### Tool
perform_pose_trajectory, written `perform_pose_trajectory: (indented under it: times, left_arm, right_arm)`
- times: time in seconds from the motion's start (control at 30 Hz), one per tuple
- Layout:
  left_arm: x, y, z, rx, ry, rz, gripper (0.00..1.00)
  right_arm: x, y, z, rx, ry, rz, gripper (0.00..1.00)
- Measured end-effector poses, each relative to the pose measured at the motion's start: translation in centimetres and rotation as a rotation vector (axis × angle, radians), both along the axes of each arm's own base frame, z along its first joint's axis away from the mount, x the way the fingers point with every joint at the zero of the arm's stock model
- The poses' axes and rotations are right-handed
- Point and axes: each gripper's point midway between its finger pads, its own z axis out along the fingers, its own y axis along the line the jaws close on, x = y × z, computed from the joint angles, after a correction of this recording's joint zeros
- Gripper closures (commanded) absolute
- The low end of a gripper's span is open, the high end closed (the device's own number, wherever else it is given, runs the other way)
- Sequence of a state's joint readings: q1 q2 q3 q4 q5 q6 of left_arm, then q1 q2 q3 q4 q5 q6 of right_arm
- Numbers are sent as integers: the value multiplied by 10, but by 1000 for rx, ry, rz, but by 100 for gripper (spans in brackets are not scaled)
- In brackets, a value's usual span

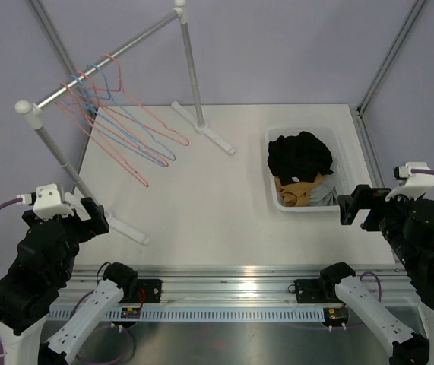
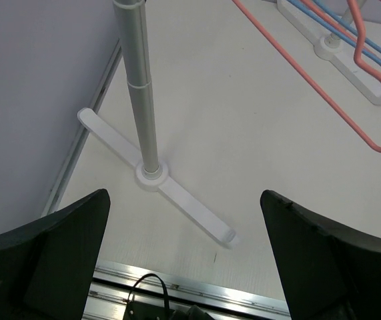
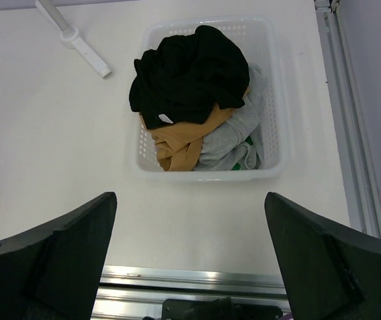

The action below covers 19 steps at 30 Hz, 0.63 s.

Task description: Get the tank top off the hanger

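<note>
- Hovering over the near left corner of the white table (image 1: 201,205), the left gripper (image 1: 97,217) has its fingers spread wide and holds nothing.
- To the left of this gripper a pale grey wall (image 1: 4,61) comes down to the table's edge.
- Just ahead of it, a post of the clothes rack (image 2: 143,100) stands upright on a flat white foot (image 2: 187,203) that rests on the table.
- Farther ahead and up to the right, red and blue wire hangers (image 1: 118,125) dangle from the rack's slanted bar as bare wire.
- Behind both grippers, a metal rail (image 1: 232,277) runs along the table's near edge.
- Ahead of the right gripper (image 1: 351,207), and well apart from the rack, a white slotted basket (image 3: 210,175) sits on the table.
- A black garment (image 3: 190,73) is heaped on top in the basket, over a tan garment (image 3: 177,143) and a grey garment (image 3: 233,143).
- The right gripper is also spread wide and holds nothing. It is poised near the basket's near right corner.
- To the right of this gripper a metal frame strip (image 3: 350,133) borders the table.
- The black garment is bunched, so its cut does not show and I cannot tell whether it is the tank top.
- The tan and grey garments are mostly covered.
- In the left wrist view the hangers are cut off at the top and right edges.
- In both wrist views only the inner faces of the fingers show.
</note>
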State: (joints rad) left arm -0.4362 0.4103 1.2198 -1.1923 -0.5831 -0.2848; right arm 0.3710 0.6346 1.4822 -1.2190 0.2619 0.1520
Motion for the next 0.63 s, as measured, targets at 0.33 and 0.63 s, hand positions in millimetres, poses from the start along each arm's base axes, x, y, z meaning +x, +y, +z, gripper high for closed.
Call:
perform_pose_trajectory:
  times: [0.33,0.63]
  left_arm:
    - [-10,-1,-6,-18,-8,-31,1]
    - [-10,-2,-14,-18,-1,-38,1]
  right_arm:
    - [-13,-8,-19,-14,-11,-4,0]
    - [0,-3,-24,-20,1,-4,0]
